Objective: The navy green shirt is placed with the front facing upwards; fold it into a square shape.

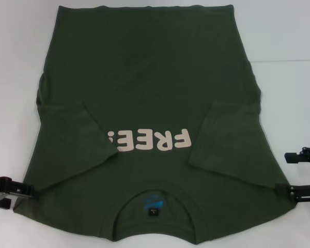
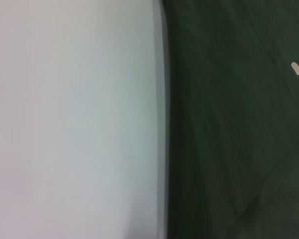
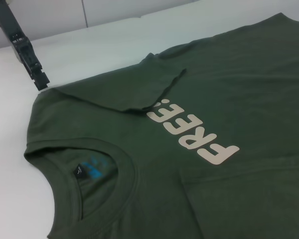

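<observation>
A: Where are the grippers?

B: The left gripper (image 1: 28, 192) sits at the shoulder corner of the navy green shirt (image 1: 144, 93), the right gripper (image 1: 294, 191) at the opposite shoulder. Neither has closed on cloth.

A: And the shirt?

B: Flat on the white table (image 1: 289, 31), lettering (image 1: 149, 140) up, collar (image 1: 154, 194) nearest the robot, both sleeves folded inward. Probably the shoulders are next, for lifting toward the hem.

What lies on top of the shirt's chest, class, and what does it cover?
Both short sleeves, left and right, are folded inward onto the navy green shirt. The left one overlaps the end of the cream "FREE!" lettering. The table beneath the shirt is hidden.
</observation>
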`<control>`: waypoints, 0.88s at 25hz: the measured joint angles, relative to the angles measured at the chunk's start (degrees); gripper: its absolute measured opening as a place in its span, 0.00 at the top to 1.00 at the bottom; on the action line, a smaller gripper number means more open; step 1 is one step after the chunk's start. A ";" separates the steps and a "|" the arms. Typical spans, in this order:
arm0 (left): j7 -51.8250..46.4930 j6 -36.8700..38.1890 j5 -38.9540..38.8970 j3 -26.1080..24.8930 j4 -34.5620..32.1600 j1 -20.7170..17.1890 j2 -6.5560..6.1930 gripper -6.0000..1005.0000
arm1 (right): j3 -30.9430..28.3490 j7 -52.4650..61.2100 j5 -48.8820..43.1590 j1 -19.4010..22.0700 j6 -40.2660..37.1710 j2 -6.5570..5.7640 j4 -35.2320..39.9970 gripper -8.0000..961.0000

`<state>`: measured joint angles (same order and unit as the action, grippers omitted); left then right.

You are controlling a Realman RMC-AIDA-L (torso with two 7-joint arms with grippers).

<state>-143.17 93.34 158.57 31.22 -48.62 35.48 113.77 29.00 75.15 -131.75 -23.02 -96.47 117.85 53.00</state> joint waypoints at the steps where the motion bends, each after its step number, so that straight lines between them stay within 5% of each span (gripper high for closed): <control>1: 0.00 -0.02 0.00 0.06 0.03 -0.02 0.01 0.07 | 0.00 0.00 0.00 0.00 0.02 0.00 0.00 0.08; 22: -0.14 -0.09 0.08 0.51 0.43 0.00 0.13 0.07 | 0.43 0.00 -0.09 0.11 0.95 0.00 -0.18 0.08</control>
<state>-143.31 93.25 158.65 31.73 -48.19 35.48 113.90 29.44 75.15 -131.84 -22.91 -95.52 117.85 52.82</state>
